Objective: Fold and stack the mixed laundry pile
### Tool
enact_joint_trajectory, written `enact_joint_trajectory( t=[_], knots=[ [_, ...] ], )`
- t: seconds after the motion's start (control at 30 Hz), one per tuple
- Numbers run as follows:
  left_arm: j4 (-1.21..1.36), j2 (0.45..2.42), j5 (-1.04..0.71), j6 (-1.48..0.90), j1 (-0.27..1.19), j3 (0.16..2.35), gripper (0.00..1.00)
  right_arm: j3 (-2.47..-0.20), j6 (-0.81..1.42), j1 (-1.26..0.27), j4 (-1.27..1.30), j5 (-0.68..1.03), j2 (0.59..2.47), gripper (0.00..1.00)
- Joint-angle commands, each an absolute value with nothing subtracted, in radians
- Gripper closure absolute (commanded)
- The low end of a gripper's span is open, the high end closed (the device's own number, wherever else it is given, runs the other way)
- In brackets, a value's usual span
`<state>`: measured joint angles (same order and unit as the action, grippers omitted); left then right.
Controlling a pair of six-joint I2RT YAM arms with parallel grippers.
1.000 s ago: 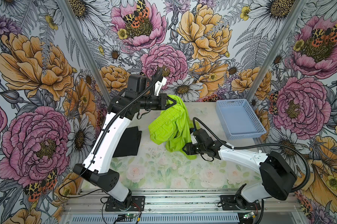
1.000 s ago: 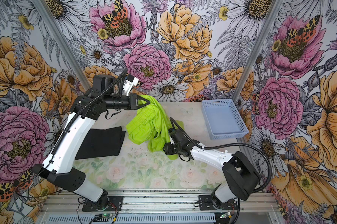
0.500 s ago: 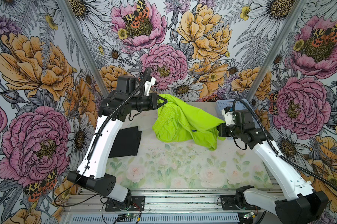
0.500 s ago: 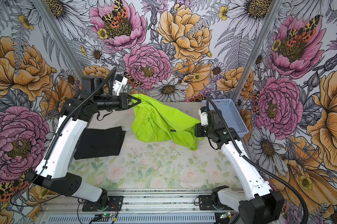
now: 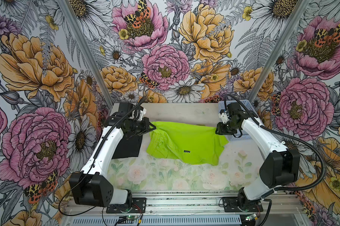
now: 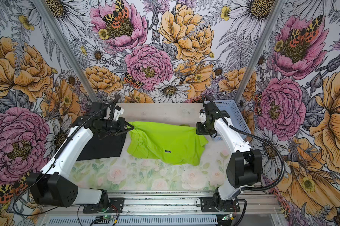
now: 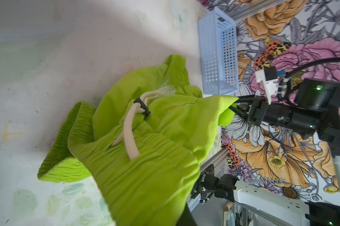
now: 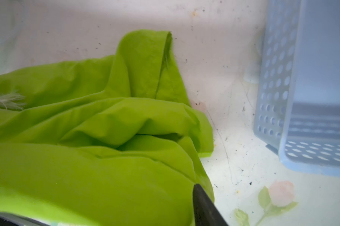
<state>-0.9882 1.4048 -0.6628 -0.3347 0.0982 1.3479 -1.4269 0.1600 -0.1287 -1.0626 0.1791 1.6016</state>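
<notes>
Top views: L pincer (image 5: 153,128) clamped on a corner of lime shorts (image 5: 184,144), draped over bench (image 5: 165,176) beside black T-shirt (image 6: 104,146). L wrist: R pincer (image 7: 236,103) at opposite corner, grip unclear to me. R wrist: fabric bunched near basket (image 8: 312,97); I'd keep it taut, lower both corners evenly.

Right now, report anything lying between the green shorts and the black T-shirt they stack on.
No object does: only a bare strip of table separates the lime-green shorts from the folded black T-shirt. The left end effector, shut on the shorts' corner, hangs above the T-shirt's far edge. The blue basket sits opposite.
</notes>
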Motion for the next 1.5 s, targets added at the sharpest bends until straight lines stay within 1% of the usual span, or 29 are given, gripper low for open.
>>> enact_joint_trajectory(
  t=[0.0,0.07,0.2,0.27,0.33,0.43,0.53,0.7,0.83,1.13,1.2,1.33,1.47],
  knots=[
    [-0.914,1.397,-0.644,-0.286,0.067,1.336,1.00,-1.411,0.210,-0.124,-1.039,0.119,1.502,0.44],
    [-0.901,1.402,-0.638,-0.285,0.056,1.323,1.00,-1.311,0.232,-0.125,-1.007,0.161,1.420,0.42],
    [-0.898,1.420,-0.643,-0.268,0.035,1.310,1.00,-1.071,0.321,-0.124,-0.916,0.230,1.245,0.41],
    [-0.898,1.429,-0.641,-0.257,0.029,1.299,1.00,-0.934,0.389,-0.124,-0.836,0.315,1.178,0.40],
    [-0.898,1.438,-0.637,-0.244,0.023,1.286,1.00,-0.814,0.452,-0.124,-0.741,0.402,1.159,0.39],
    [-0.898,1.456,-0.636,-0.220,0.009,1.265,1.00,-0.684,0.508,-0.124,-0.613,0.425,1.165,0.40],
    [-0.899,1.475,-0.637,-0.202,0.004,1.254,1.00,-0.631,0.530,-0.123,-0.529,0.417,1.191,0.41],
    [-0.886,1.495,-0.635,-0.193,0.002,1.249,1.00,-0.581,0.569,-0.122,-0.418,0.467,1.250,0.45],
    [-0.878,1.497,-0.637,-0.189,-0.004,1.244,1.00,-0.566,0.560,-0.123,-0.402,0.453,1.275,0.50],
    [-0.877,1.493,-0.642,-0.178,-0.023,1.220,1.00,-0.541,0.518,-0.123,-0.343,0.435,1.376,0.55],
    [-0.877,1.493,-0.641,-0.177,-0.028,1.217,1.00,-0.541,0.523,-0.123,-0.327,0.438,1.388,0.60],
    [-0.877,1.491,-0.643,-0.175,-0.034,1.215,1.00,-0.549,0.529,-0.123,-0.334,0.422,1.380,0.81],
    [-0.877,1.486,-0.642,-0.176,-0.041,1.213,1.00,-0.570,0.538,-0.121,-0.404,0.403,1.308,0.90]
  ],
)
